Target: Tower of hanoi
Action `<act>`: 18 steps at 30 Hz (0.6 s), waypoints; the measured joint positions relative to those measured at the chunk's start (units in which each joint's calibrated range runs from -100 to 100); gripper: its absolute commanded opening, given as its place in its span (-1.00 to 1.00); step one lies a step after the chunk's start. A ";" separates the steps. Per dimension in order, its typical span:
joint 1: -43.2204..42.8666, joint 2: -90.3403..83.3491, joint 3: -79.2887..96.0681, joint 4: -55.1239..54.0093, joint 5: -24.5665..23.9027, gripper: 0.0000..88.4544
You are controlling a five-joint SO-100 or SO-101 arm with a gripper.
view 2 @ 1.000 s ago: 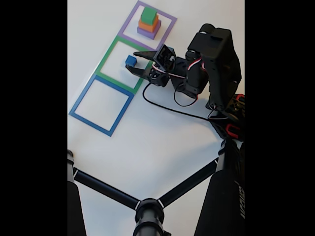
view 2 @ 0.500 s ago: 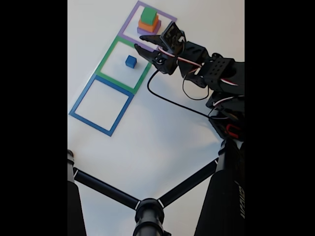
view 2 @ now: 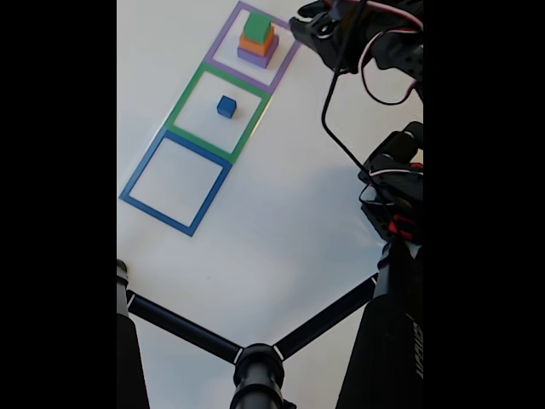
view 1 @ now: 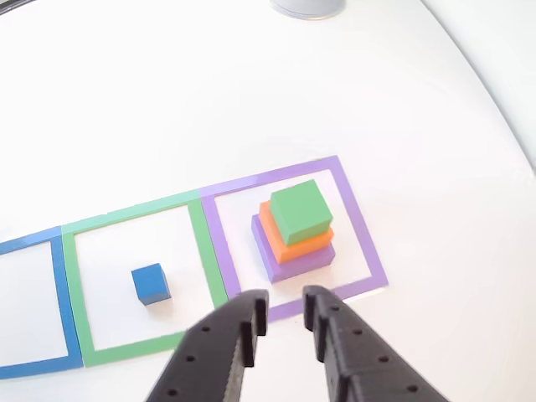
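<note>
A stack of three blocks stands inside the purple square outline [view 1: 368, 251]: a purple base [view 1: 297, 260], an orange block [view 1: 289, 239] and a green cube [view 1: 301, 209] on top. In the fixed view the stack [view 2: 257, 38] is at the top. A small blue cube [view 1: 152, 283] [view 2: 226, 106] sits alone in the green square [view 1: 197, 251]. The blue square [view 2: 174, 181] holds nothing. My gripper [view 1: 285, 308] hovers just in front of the stack, open by a narrow gap with nothing between its fingers. In the fixed view the gripper [view 2: 300, 27] is raised to the right of the stack.
Black tripod legs [view 2: 255, 358] cross the bottom of the fixed view. The arm's base [view 2: 396, 200] and a black cable [view 2: 336, 128] lie on the right. A grey round object [view 1: 307, 7] stands at the table's far edge. White table surface spreads below the squares.
The gripper was open around the blue cube in the green square. It has risen and swung up toward the purple square, while the blue cube stays put.
</note>
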 measured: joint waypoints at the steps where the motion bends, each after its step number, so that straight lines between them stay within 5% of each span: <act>1: 0.59 0.00 -3.01 2.66 0.00 -1.00; 8: 9.95 -0.34 -16.91 14.19 0.00 -1.00; 18: 16.62 0.00 -17.97 14.67 0.00 -0.76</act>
